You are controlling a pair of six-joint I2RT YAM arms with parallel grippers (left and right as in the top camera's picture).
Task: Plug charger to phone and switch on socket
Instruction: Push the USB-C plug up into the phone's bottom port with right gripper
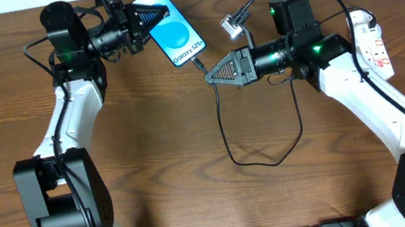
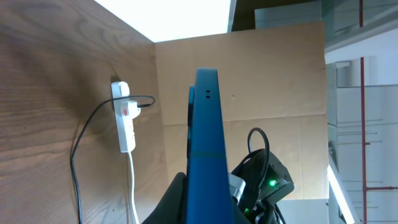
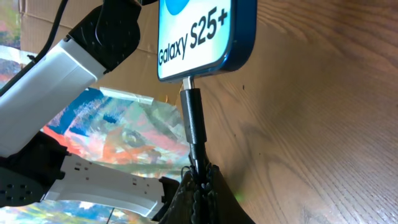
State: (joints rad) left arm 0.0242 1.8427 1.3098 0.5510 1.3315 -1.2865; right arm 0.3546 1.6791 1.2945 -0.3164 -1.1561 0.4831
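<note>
Clenched on the charger (image 3: 193,118) just behind its connector with the right gripper (image 3: 199,188); clamped on the phone (image 1: 176,32) with the left gripper (image 1: 158,12), far and left of centre. Looks plugged in, or nearly so. Left to do: switching on the socket (image 1: 371,42), far right. Right wrist view alone: sliver of bare metal at the port. Left wrist view alone: white plug seated in the socket

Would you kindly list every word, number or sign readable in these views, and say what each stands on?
"Galaxy S25+": on the blue-teal screen of the slim rectangular smartphone.
Red marks on the narrow white power strip: too small to read.
Black charger cable: no lettering visible.
</note>
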